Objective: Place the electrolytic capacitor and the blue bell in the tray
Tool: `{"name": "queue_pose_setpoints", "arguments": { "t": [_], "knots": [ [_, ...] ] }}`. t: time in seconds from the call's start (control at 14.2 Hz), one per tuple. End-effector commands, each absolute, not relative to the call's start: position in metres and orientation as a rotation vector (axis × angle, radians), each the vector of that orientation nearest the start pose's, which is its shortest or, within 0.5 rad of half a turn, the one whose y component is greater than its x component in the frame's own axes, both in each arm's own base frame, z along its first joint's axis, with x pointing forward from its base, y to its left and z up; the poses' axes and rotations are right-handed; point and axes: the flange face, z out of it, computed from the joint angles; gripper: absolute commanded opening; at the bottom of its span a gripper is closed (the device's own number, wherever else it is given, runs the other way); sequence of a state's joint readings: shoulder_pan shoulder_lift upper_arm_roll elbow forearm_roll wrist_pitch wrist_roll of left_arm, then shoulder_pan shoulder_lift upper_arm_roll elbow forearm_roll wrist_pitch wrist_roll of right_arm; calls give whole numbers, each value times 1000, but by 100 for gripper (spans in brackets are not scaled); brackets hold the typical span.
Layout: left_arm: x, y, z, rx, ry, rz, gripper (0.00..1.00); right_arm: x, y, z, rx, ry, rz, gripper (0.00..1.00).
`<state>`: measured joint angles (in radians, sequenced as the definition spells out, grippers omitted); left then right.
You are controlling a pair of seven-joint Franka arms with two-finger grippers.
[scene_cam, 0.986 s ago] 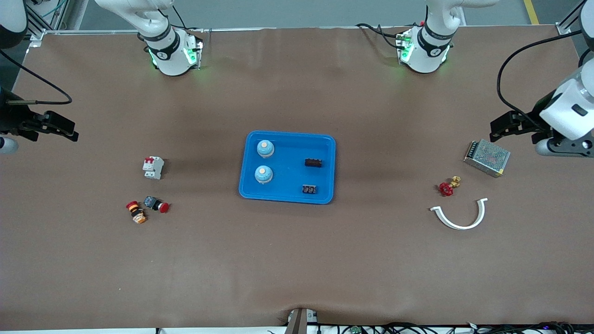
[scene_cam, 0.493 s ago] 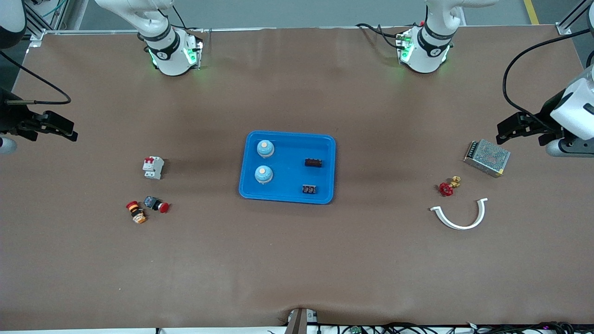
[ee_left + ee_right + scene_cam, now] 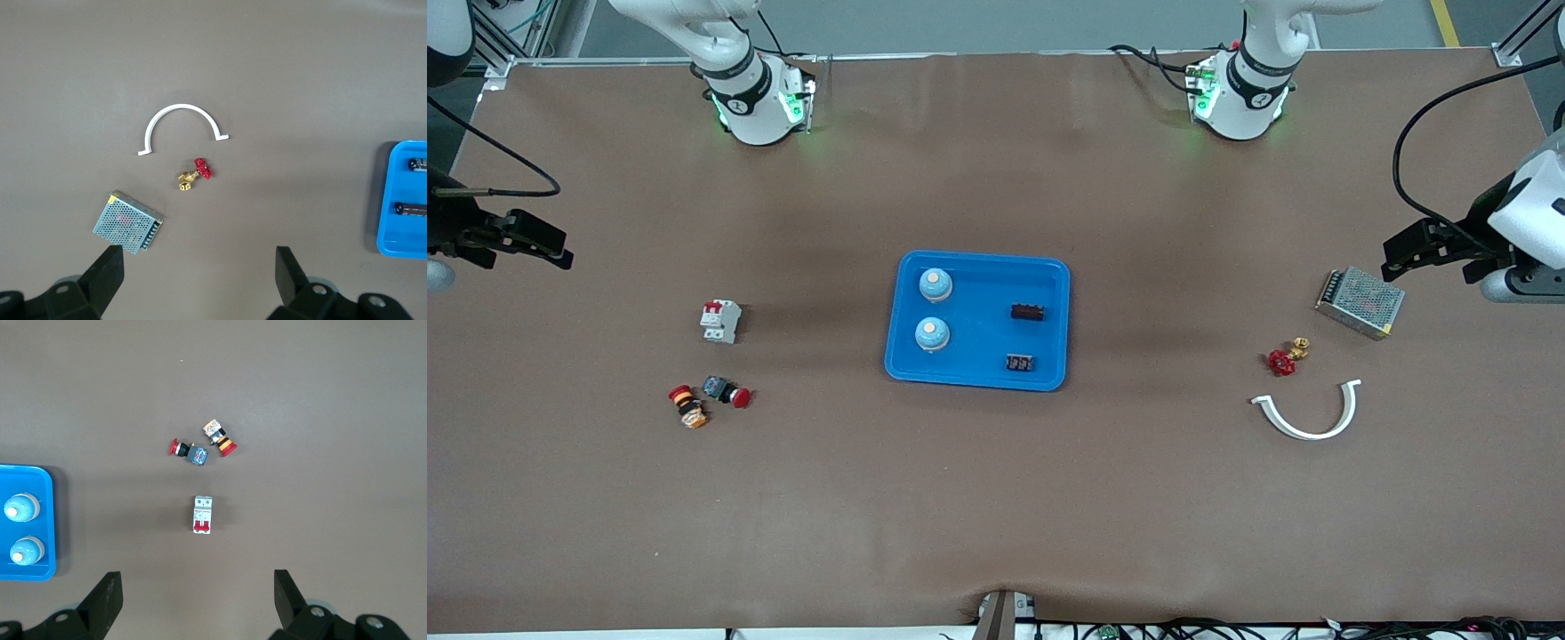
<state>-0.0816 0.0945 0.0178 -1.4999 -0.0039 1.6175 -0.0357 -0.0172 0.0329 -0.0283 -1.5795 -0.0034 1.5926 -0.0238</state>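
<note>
Tray (image 3: pixel 1049 277) at mid-table, carrying two blue bells (image 3: pixel 935 284) along its nine-o'clock side and two dark parts (image 3: pixel 1028 312) along its three-o'clock side. Left gripper (image 3: pixel 1405 251) up over the table's left-arm end, beside the mesh box (image 3: pixel 1359 302), jaws wide apart and empty. Right gripper (image 3: pixel 543 246) over the right-arm end, jaws likewise spread, nothing held.

Both wrist views crop the tray (image 3: pixel 400 200); its 2 dark parts (image 3: pixel 1027 312) are perhaps too small to identify.
</note>
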Motion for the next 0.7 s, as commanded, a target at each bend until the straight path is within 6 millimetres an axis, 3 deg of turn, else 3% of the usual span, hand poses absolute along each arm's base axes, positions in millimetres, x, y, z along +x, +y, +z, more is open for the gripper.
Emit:
{"name": "queue_pose_setpoints", "arguments": {
  "t": [0.0, 0.63],
  "knots": [
    [585, -44, 614, -3150, 33, -69, 100, 562, -25, 614, -3139, 31, 7, 100],
    [589, -46, 607, -3138, 39, -68, 100, 564, -26, 613, -3144, 29, -12, 100]
  ]
}}
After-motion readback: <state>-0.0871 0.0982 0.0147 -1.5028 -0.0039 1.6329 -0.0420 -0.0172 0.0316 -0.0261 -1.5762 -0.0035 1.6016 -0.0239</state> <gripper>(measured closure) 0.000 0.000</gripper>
